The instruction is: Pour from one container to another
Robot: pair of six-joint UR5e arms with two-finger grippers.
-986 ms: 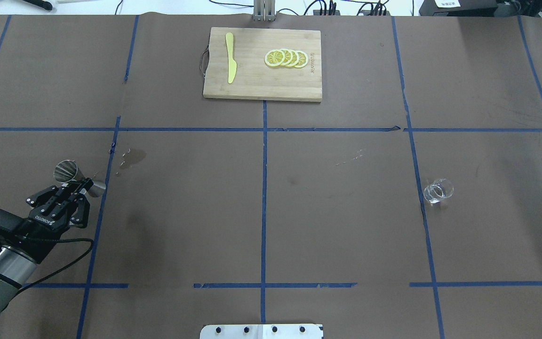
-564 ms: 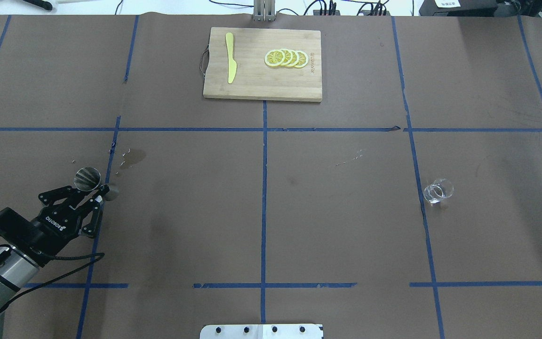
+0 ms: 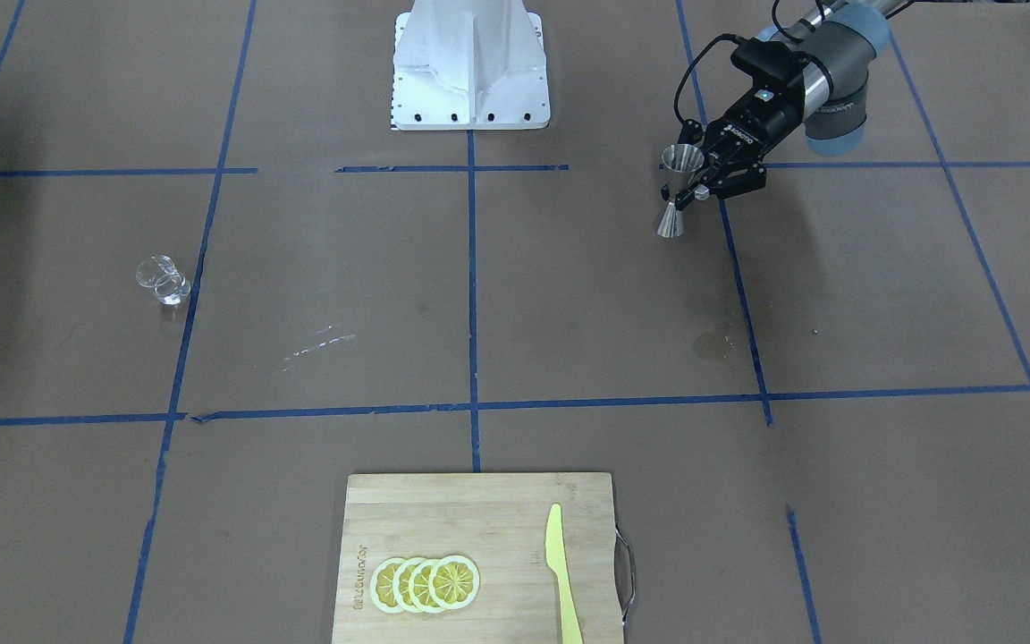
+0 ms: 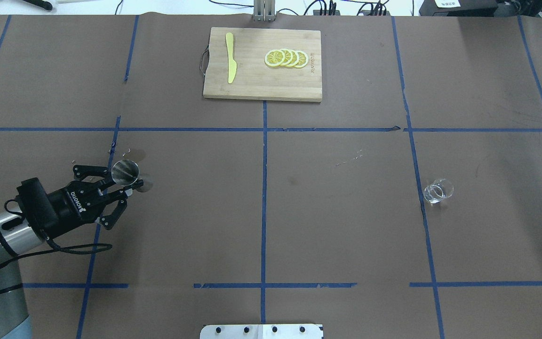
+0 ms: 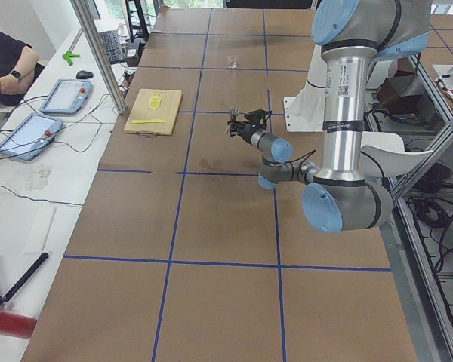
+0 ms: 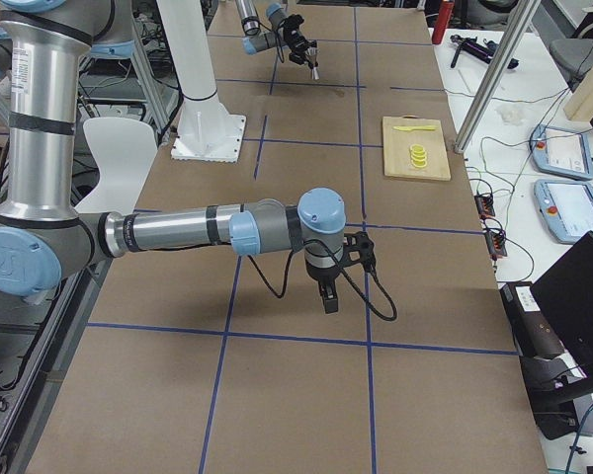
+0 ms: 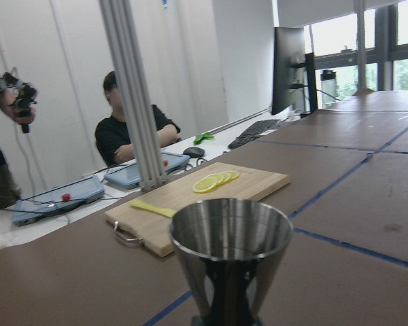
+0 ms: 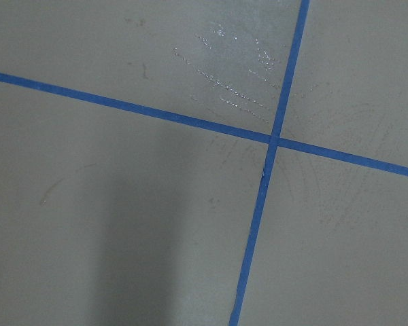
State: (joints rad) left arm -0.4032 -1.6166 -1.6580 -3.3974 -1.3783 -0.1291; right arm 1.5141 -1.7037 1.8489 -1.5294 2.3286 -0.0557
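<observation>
The steel jigger is held upright at its narrow waist, my left gripper shut on it over the table's left part. The front-facing view shows the same jigger in the left gripper, and the left wrist view shows the jigger's open top cone. The clear glass cup stands alone far to the right, also visible as the cup in the front-facing view. My right gripper points down at the table in the exterior right view only; it is open.
A wooden cutting board at the far middle carries lemon slices and a yellow knife. A wet stain lies just beyond the jigger. The robot base stands at the near edge. A person sits beyond the table.
The left gripper has swung right and up with the jigger. The jigger has turned from tilted to upright. The cup has not moved.
</observation>
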